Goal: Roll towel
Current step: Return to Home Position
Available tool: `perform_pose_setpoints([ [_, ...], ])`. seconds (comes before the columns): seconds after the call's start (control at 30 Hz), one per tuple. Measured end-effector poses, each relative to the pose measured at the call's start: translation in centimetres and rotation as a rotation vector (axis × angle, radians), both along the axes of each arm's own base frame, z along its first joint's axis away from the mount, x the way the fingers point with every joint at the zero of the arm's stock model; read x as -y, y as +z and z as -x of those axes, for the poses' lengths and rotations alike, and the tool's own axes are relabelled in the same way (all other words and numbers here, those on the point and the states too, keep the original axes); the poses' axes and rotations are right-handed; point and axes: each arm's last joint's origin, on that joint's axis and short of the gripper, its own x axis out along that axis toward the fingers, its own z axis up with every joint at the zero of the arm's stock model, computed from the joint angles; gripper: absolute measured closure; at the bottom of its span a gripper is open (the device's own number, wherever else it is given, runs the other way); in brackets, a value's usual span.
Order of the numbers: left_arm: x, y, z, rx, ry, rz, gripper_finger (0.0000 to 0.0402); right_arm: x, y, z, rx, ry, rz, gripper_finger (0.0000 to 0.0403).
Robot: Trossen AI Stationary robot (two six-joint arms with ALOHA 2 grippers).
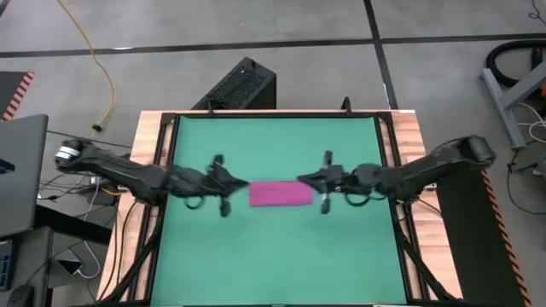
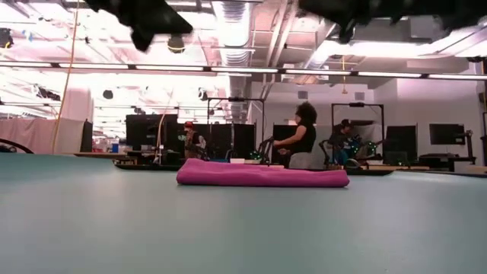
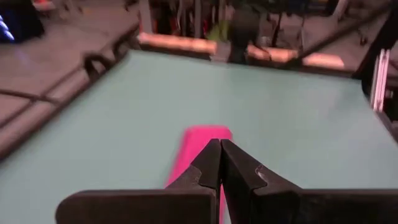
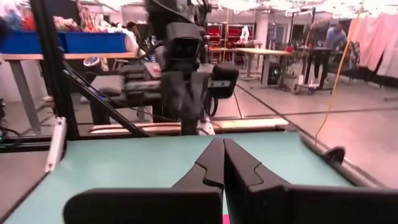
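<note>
The magenta-pink towel (image 1: 280,194) lies as a short, thick bundle on the green mat (image 1: 273,256) in the middle of the table. In the low view the towel (image 2: 262,173) rests flat on the mat, with nothing touching it. My left gripper (image 1: 246,184) is shut and empty, above the towel's left end. Its wrist view looks down past the shut fingers (image 3: 221,146) onto the towel (image 3: 200,138). My right gripper (image 1: 300,180) is shut and empty, above the towel's right end (image 4: 222,144).
The mat's wooden frame (image 1: 152,153) borders the table on the left and right. In the right wrist view the left arm (image 4: 186,56) stands straight across. People sit at desks in the room beyond the table (image 2: 300,137). A black box (image 1: 239,85) stands behind the far edge.
</note>
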Motion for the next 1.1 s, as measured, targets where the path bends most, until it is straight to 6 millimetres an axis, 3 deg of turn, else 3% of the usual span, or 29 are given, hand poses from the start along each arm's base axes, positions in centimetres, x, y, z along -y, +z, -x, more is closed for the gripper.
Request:
perform_pose_setpoints([
  [0.17,-2.0,3.1,4.5,0.070,0.026,-0.037,0.0401,0.7,3.7,5.4,0.052,0.015,0.015,0.0385],
  [0.27,-2.9,3.8,6.5,0.074,0.028,-0.057,0.0401,1.2,4.5,8.3,0.046,0.017,0.017,0.0385],
  [0.37,-3.6,3.5,7.8,0.054,0.054,-0.070,0.0401,1.6,4.6,10.8,0.016,0.004,0.020,0.0385],
  [0.53,-4.4,0.8,9.1,0.050,0.058,-0.105,0.0402,2.3,4.3,14.0,-0.011,-0.034,-0.002,0.0385],
  [0.8,-5.2,-4.4,10.0,0.144,0.057,0.001,0.0401,3.0,1.6,16.2,-0.047,-0.040,-0.034,0.0385],
  [1.0,-5.4,-5.7,10.8,0.217,0.056,0.012,0.0401,3.1,-3.1,16.2,0.039,-0.083,-0.021,0.0385],
  [1.1,-5.4,-6.2,11.0,0.232,0.018,0.009,0.0402,2.8,-5.2,15.3,0.043,-0.079,-0.003,0.0385],
])
